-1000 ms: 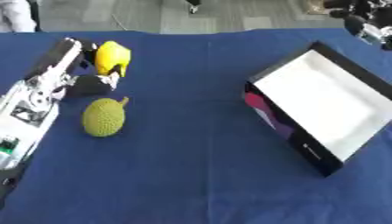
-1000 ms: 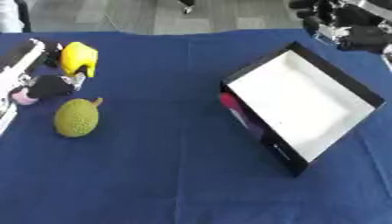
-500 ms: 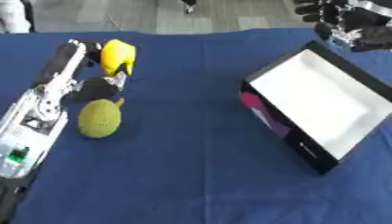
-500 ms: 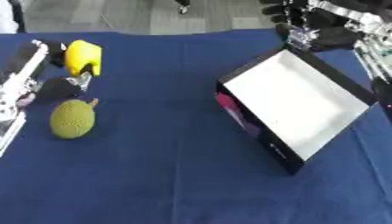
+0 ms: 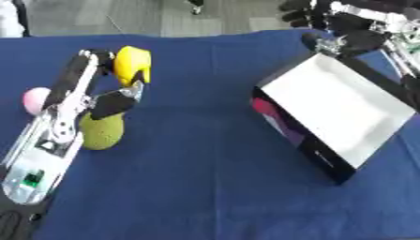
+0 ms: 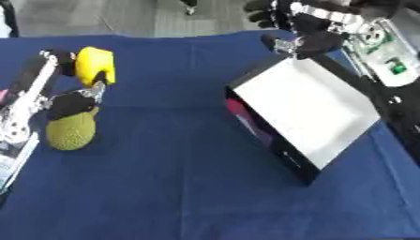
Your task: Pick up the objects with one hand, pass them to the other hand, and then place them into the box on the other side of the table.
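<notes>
Both eye views look steeply down from head at blue table (image 5: 205, 187); nearly identical scene, slight sideways offset.

Blue tablecloth (image 5: 197, 178), grey floor (image 5: 164, 16)

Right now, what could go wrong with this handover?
The left hand is curled on the yellow object right above the green fruit, so lifting may knock the fruit into rolling. The right hand hangs at the far rim of the tilted box and could bump it when swinging across.
</notes>
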Robot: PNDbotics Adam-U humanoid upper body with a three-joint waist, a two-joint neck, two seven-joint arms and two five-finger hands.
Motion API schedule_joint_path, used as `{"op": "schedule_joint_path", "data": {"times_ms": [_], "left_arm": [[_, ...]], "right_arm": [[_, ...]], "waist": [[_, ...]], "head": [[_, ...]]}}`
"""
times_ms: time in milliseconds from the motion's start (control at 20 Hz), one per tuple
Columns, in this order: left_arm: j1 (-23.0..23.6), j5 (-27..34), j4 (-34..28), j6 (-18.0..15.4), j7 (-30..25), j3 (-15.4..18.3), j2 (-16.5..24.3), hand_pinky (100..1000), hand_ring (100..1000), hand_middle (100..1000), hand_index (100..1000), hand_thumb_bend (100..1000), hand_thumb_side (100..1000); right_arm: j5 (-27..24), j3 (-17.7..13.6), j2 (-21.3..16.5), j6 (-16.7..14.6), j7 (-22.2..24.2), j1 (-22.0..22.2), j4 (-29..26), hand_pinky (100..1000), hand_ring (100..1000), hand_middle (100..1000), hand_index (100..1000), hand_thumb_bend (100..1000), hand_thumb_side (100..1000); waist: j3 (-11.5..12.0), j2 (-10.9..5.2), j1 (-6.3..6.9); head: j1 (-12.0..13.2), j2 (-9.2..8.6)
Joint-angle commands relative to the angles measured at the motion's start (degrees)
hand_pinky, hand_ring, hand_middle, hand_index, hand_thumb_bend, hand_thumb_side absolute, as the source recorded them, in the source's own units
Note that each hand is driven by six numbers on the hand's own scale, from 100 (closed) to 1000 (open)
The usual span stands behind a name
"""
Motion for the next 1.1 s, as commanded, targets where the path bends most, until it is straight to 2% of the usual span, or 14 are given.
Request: {"op": "schedule_joint_path", "data": {"times_ms": [50, 200, 600, 1100], "left_arm": [[-1.53, -0.64, -0.16, -0.9, 0.22, -0.21, -1.05, 744, 675, 491, 552, 100, 318], [-2.02, -1.12, 0.2, -1.61, 0.35, -0.6, -2.64, 744, 674, 488, 552, 100, 326], [-3.39, -1.7, 1.03, -3.31, 1.35, -1.35, -6.73, 743, 669, 481, 549, 100, 333], [-4.85, -1.63, 2.79, -8.07, 3.55, -2.84, -11.85, 747, 668, 475, 550, 100, 388]], "right_arm": [[0.45, 0.08, -0.53, -0.31, 0.6, -1.82, -0.1, 1000, 1000, 1000, 1000, 100, 376], [0.97, 0.56, 0.01, -0.35, 1.09, -2.75, 0.41, 1000, 1000, 1000, 1000, 100, 372], [3.46, 1.71, 1.66, -0.16, 3.14, -5.74, 3.22, 1000, 1000, 1000, 1000, 100, 376], [7.06, 1.72, 2.71, -1.64, 4.34, -7.46, 7.0, 1000, 1000, 1000, 1000, 100, 382]], "waist": [[0.44, -0.79, -0.66], [1.32, -0.6, -0.59], [4.58, -0.01, 0.6], [8.12, 0.87, 0.74]], "head": [[-0.8, -0.1], [-1.79, -0.1], [-3.66, -0.1], [-7.85, -0.1]]}}
